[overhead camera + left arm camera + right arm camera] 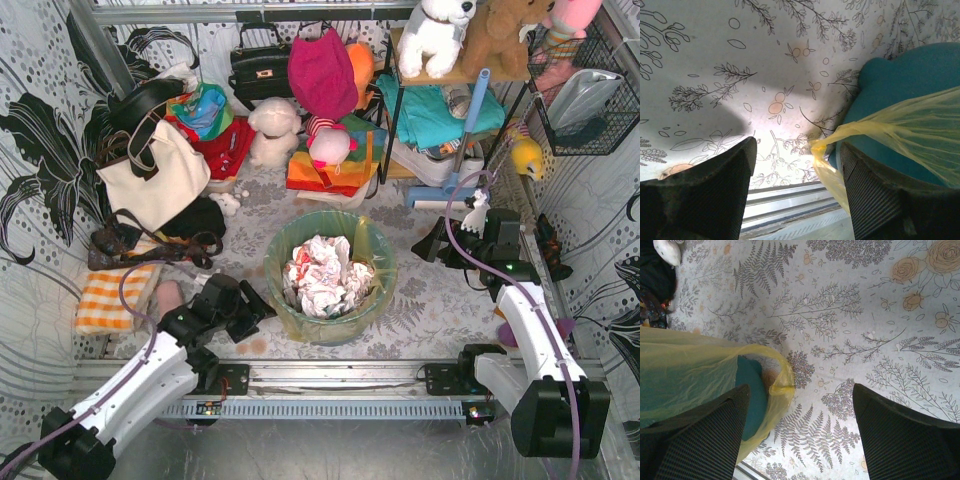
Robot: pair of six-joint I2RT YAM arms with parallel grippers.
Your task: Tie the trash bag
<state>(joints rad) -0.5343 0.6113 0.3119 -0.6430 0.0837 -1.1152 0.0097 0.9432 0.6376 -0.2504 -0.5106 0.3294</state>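
The trash bag (pixel 372 250) lines a teal bin (pixel 332 326) standing upright at the middle of the counter (pixel 430 300). It is a thin, see-through yellow film folded out over the bin's rim, and the bin's colour shows through it as green. Crumpled white paper (pixel 320 275) with some red marks fills its open mouth. From the left wrist, one flap of the bag is drawn out from the bin into a twisted point. From the right wrist, another flap hangs off the bin's side as a small loop.

The left hand (pixel 797 145) sits low, just beside the bin's left wall, fingers spread. The twisted flap lies between them, close to the bin-side finger. It may brush that finger, but the view is too tight to be sure. The right hand (pixel 800 390) is on the bin's far-right side, also spread, with the loop in the gap near its left finger and nothing pinched.

The metal rail (pixel 330 375) runs along the counter's near edge, close to the bin's near side. Bare patterned counter lies to the right of the bin, around the right arm. A cream tote bag (pixel 155 180) and an orange checked cloth (pixel 115 295) crowd the left. Soft toys and folded cloths fill the back.
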